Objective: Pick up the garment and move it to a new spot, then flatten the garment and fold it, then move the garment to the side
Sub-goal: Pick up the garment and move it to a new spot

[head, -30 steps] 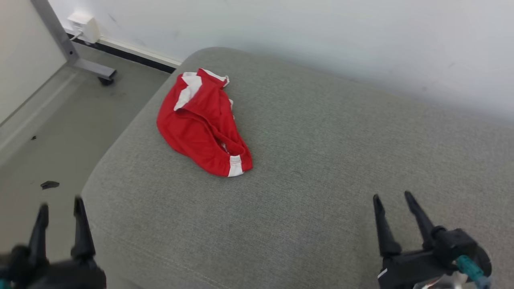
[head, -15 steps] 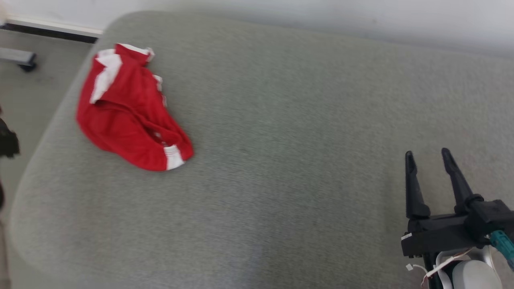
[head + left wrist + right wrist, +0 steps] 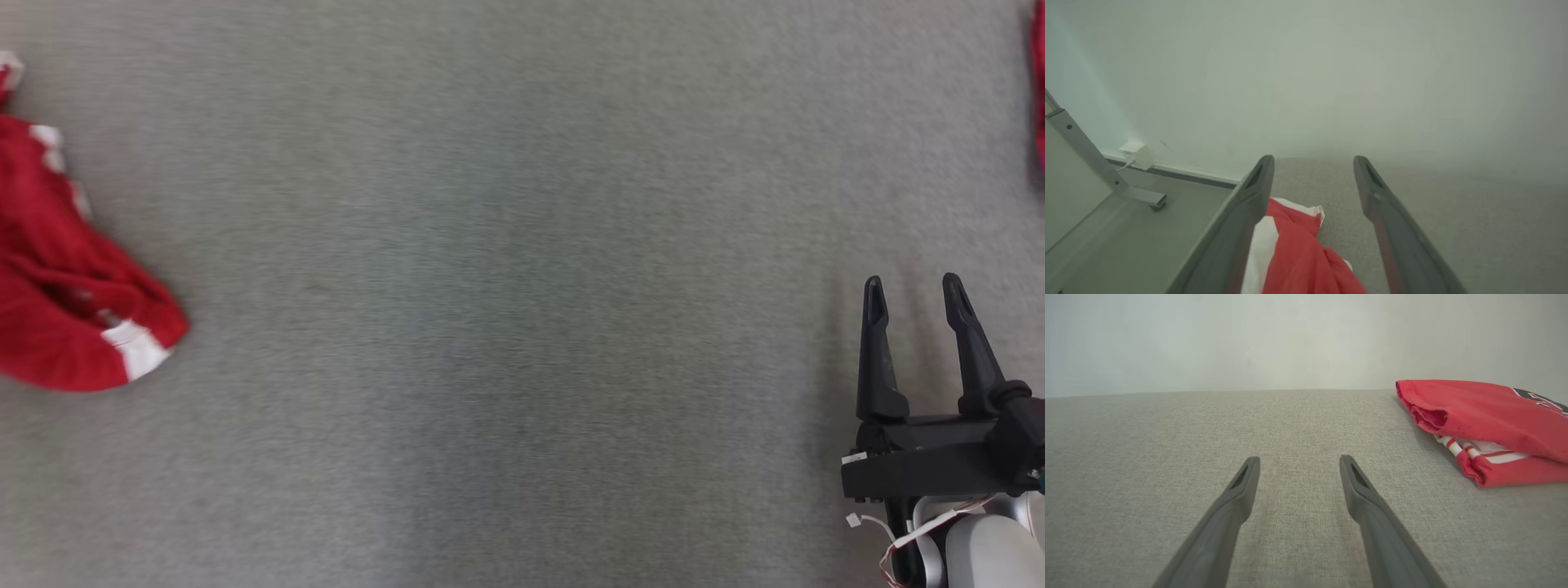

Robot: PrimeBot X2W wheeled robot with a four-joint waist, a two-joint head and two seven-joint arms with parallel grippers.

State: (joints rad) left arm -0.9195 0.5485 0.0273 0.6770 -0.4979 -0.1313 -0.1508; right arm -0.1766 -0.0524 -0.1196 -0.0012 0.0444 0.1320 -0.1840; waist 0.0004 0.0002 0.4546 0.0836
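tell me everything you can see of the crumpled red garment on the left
The crumpled red garment is thin, soft-looking red cloth with white bands at its hems and a white panel. It lies bunched in loose folds, not flattened, on the grey fabric cushion, cut off by the head view's left edge. In the left wrist view it shows between the spread fingers of the left tool, near the cushion's corner; whether they touch it cannot be told.

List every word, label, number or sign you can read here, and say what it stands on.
Nothing can be read.
Dark print on the folded red garment, right wrist view: cut off at the edge, illegible.
Small white tag on the right gripper, head view: too small to read.
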